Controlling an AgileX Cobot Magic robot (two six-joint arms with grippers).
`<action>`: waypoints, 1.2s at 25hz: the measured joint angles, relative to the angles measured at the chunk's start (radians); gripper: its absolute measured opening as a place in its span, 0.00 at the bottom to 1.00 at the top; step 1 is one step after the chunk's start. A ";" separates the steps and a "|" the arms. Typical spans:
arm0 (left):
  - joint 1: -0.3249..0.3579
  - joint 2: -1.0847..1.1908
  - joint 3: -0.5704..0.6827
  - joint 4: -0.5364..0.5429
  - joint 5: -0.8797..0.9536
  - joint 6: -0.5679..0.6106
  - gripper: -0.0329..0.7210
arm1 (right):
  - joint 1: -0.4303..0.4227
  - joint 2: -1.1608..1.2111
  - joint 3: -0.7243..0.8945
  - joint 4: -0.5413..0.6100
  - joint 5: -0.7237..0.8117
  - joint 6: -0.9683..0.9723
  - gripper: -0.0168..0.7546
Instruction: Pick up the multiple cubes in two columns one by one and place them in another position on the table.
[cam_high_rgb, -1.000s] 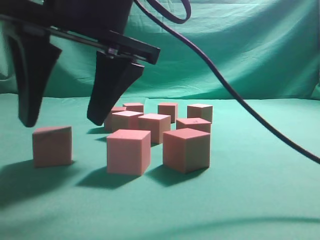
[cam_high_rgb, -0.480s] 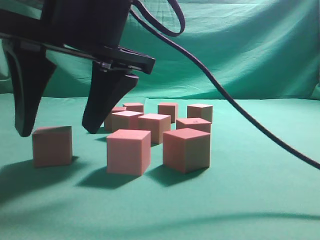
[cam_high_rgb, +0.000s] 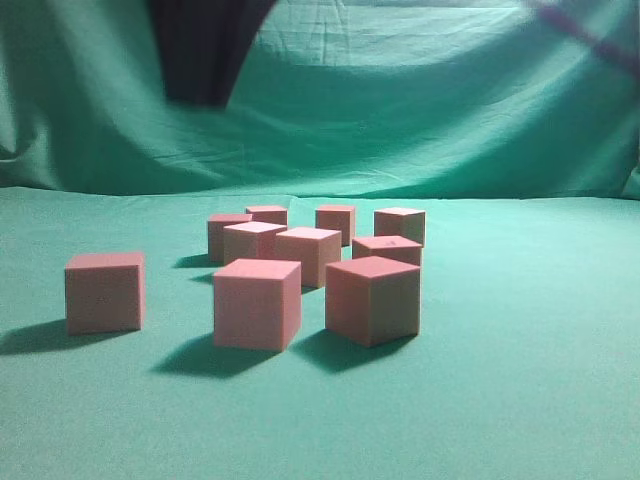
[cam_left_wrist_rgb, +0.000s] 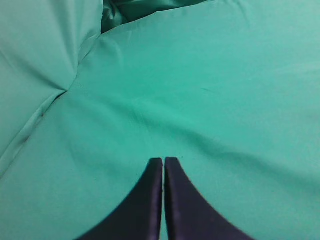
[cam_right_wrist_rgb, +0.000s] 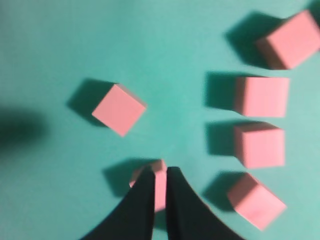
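Observation:
Several reddish-pink cubes stand on the green table (cam_high_rgb: 520, 380). One cube (cam_high_rgb: 104, 290) stands alone at the left; the others cluster in rows, with two at the front (cam_high_rgb: 257, 302) (cam_high_rgb: 372, 298). A dark, blurred gripper part (cam_high_rgb: 200, 90) hangs high at the top left, well above the cubes. In the right wrist view my right gripper (cam_right_wrist_rgb: 160, 170) is high over the cubes, its fingers nearly together and holding nothing. One cube (cam_right_wrist_rgb: 159, 192) lies on the cloth below them and another (cam_right_wrist_rgb: 119, 109) lies beyond. My left gripper (cam_left_wrist_rgb: 163, 160) is shut and empty over bare cloth.
A green backdrop (cam_high_rgb: 420, 110) hangs behind the table. A blurred dark cable (cam_high_rgb: 585, 32) crosses the top right corner. More cubes (cam_right_wrist_rgb: 262, 96) (cam_right_wrist_rgb: 259, 145) line the right side of the right wrist view. The left wrist view shows cloth folds (cam_left_wrist_rgb: 65, 90).
The wide-open gripper that stood over the lone left cube has risen almost out of the exterior view, and its cable has swung up. The cubes have not moved.

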 joint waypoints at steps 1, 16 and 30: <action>0.000 0.000 0.000 0.000 0.000 0.000 0.04 | 0.000 -0.019 -0.019 -0.014 0.034 0.002 0.07; 0.000 0.000 0.000 0.000 0.000 0.000 0.04 | 0.000 -0.537 -0.006 -0.120 0.103 0.056 0.02; 0.000 0.000 0.000 0.000 0.000 0.000 0.04 | 0.000 -1.114 0.440 0.055 0.051 -0.027 0.02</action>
